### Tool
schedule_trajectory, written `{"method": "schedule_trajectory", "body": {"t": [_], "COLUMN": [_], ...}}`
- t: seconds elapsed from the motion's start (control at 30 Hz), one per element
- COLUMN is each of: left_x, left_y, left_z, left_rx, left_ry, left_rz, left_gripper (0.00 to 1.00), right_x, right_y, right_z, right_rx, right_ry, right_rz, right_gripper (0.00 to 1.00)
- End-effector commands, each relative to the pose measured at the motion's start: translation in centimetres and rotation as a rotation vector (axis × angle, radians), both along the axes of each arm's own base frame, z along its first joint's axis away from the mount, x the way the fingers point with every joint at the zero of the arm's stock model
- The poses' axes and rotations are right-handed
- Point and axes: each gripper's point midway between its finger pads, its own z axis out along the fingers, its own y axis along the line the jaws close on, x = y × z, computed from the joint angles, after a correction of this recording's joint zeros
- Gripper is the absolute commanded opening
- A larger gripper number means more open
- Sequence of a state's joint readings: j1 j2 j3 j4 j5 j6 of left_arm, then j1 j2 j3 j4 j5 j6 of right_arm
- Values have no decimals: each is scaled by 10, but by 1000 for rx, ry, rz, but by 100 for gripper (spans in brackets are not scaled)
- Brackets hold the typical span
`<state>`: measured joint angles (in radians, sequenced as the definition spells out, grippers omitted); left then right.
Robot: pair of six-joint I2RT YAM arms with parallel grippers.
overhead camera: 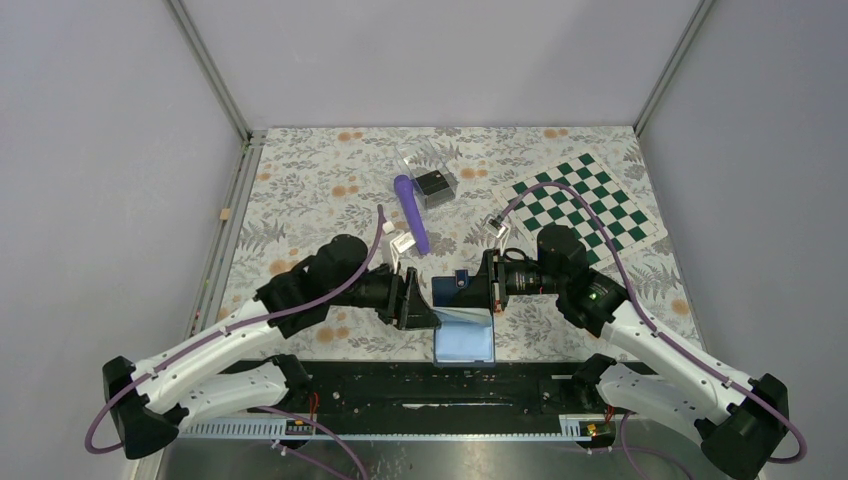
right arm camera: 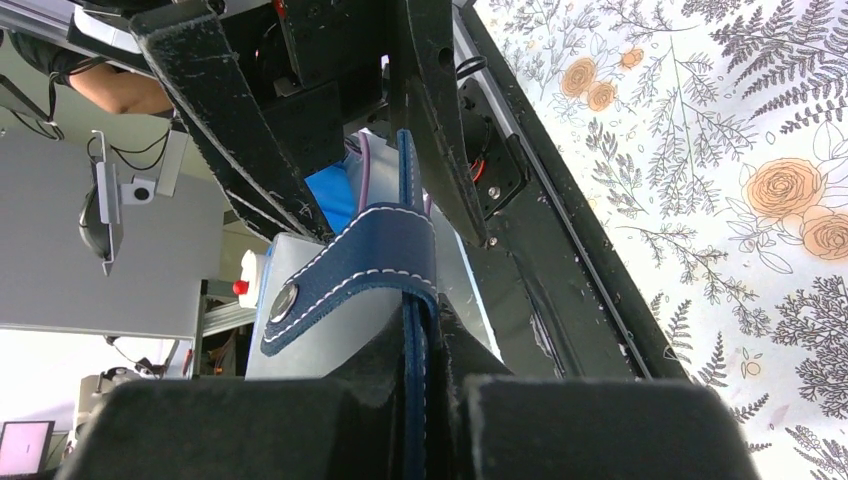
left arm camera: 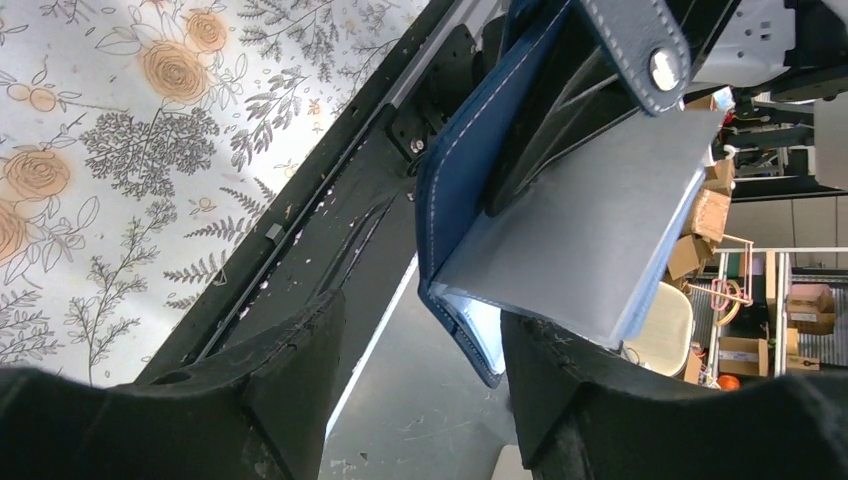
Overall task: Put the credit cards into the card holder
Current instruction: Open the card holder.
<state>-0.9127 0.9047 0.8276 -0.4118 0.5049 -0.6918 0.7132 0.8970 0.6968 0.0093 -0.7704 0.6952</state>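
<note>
The card holder (overhead camera: 455, 289), a navy wallet, hangs open above the table's front edge, its light blue inside flap (overhead camera: 465, 338) hanging down. My right gripper (overhead camera: 491, 285) is shut on the wallet's navy edge (right arm camera: 417, 330), and the snap tab (right arm camera: 345, 278) folds over just above the fingers. My left gripper (overhead camera: 424, 300) is open; in the left wrist view (left arm camera: 420, 335) the wallet's lower corner (left arm camera: 480, 345) lies between the fingers, next to the right one. The credit cards (overhead camera: 434, 184) show as a dark stack in a clear plastic box far back.
A purple stick-shaped object (overhead camera: 412, 212) lies behind the left gripper, beside the clear box (overhead camera: 425, 165). A green and white chequered mat (overhead camera: 585, 205) lies at the back right. The black mounting rail (overhead camera: 420, 395) runs along the front edge under the wallet.
</note>
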Motion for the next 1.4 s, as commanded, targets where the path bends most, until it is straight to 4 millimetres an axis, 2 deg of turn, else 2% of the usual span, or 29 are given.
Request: {"method": "schedule_trajectory", "body": {"t": [0.0, 0.2, 0.37, 0.5, 0.57, 0.63, 0.7, 0.73, 0.77, 0.8, 0.87, 0.93, 1.03, 1.1, 1.13, 1.2, 1.37], "left_x": [-1, 4, 5, 3, 1, 0, 0, 1, 2, 2, 4, 7, 14, 20, 22, 24, 21], "left_y": [-10, -18, -26, -27, -28, -29, -29, -30, -30, -30, -30, -28, -23, -17, -14, -12, -13], "left_z": [25, 25, 27, 32, 40, 45, 46, 46, 46, 45, 44, 42, 34, 23, 19, 12, 8], "left_rx": [-106, -159, -224, -257, -293, -320, -331, -331, -333, -334, -328, -309, -251, -183, -160, -138, -104], "left_ry": [-39, -32, -22, -28, -40, -47, -40, -36, -34, -28, -21, -14, 0, 22, 35, 71, 139], "left_rz": [-26, -13, -19, -27, -39, -46, -44, -38, -35, -33, -11, 16, 75, 128, 148, 165, 164], "left_gripper": [58, 58, 54, 42, 32, 19, 2, 0, 0, 0, 0, 0, 0, 0, 0, 0, 0], "right_x": [-3, -3, -4, -4, -3, -1, 1, 2, 4, 5, 7, 13, 28, 39, 39, 37, 19], "right_y": [3, 5, 8, 9, 9, 10, 10, 11, 11, 10, 8, 0, -24, -47, -55, -65, -69], "right_z": [13, 19, 33, 45, 49, 50, 51, 51, 50, 50, 47, 35, 22, 23, 24, 25, 16], "right_rx": [52, 87, 138, 180, 192, 199, 200, 197, 193, 190, 167, 92, -44, -110, -135, -177, -264], "right_ry": [-22, -13, 0, 11, 18, 24, 25, 27, 25, 15, -19, -62, -150, -230, -266, -326, -372], "right_rz": [34, 40, 39, 33, 25, 12, 2, -3, -12, -16, -31, -90, -243, -363, -384, -382, -240], "right_gripper": [0, 0, 0, 0, 0, 0, 0, 1, 6, 15, 38, 57, 82, 95, 99, 100, 100]}}
